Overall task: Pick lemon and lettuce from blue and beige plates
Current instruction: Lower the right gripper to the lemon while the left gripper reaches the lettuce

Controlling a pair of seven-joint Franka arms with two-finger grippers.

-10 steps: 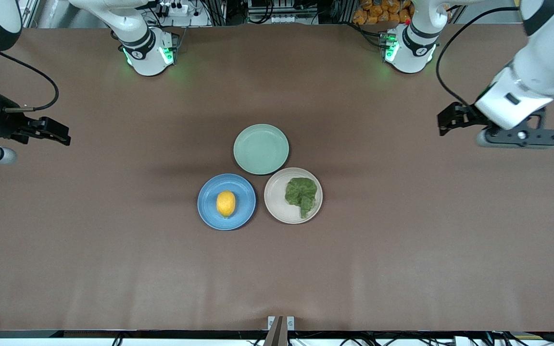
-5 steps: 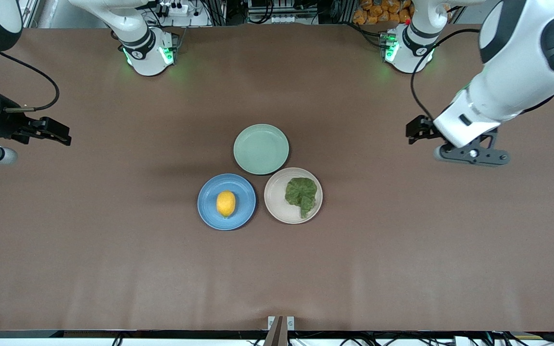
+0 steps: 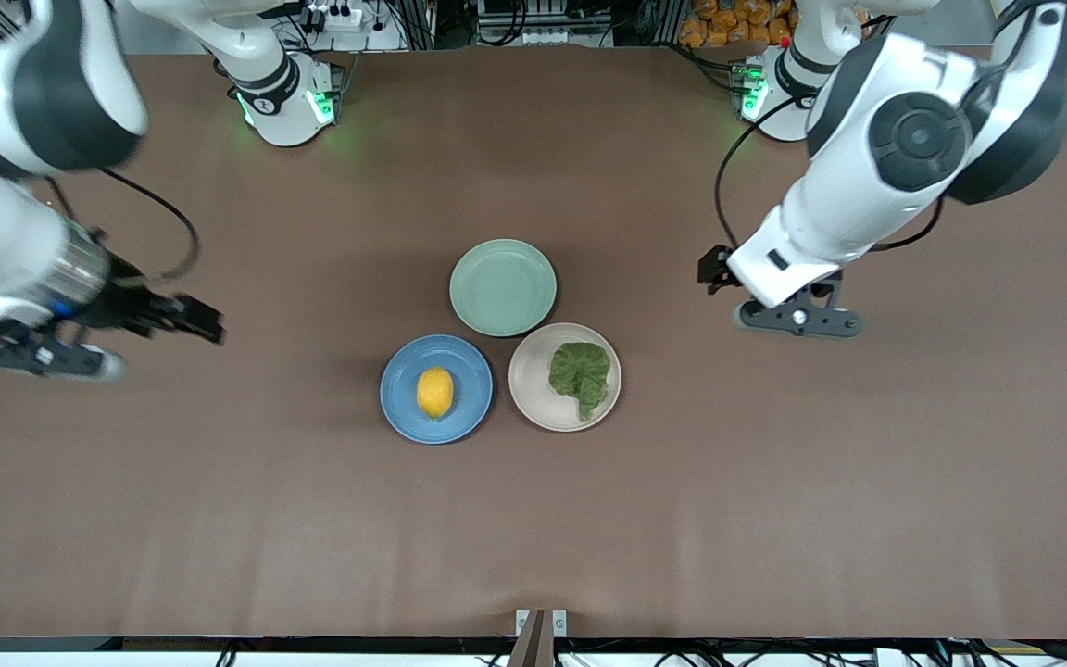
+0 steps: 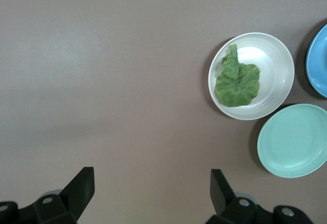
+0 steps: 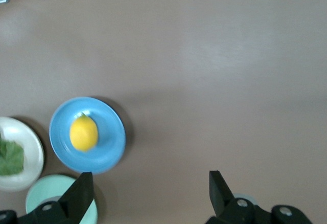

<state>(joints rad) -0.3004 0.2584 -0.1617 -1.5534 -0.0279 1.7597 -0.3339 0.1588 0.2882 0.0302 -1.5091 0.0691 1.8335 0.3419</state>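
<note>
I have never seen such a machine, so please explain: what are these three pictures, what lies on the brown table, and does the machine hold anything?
These are two white robot arms at one table. The front view looks down from a high camera; the other two pictures come from cameras on each arm's wrist.

On the brown table stand three round plates, close together. The small yellow lemon lies on the plain blue plate. The crinkled green lettuce leaf lies on the pale beige plate. The mint-green plate holds nothing.

The left gripper and the right gripper are both open, over bare table, and hold nothing.
</note>
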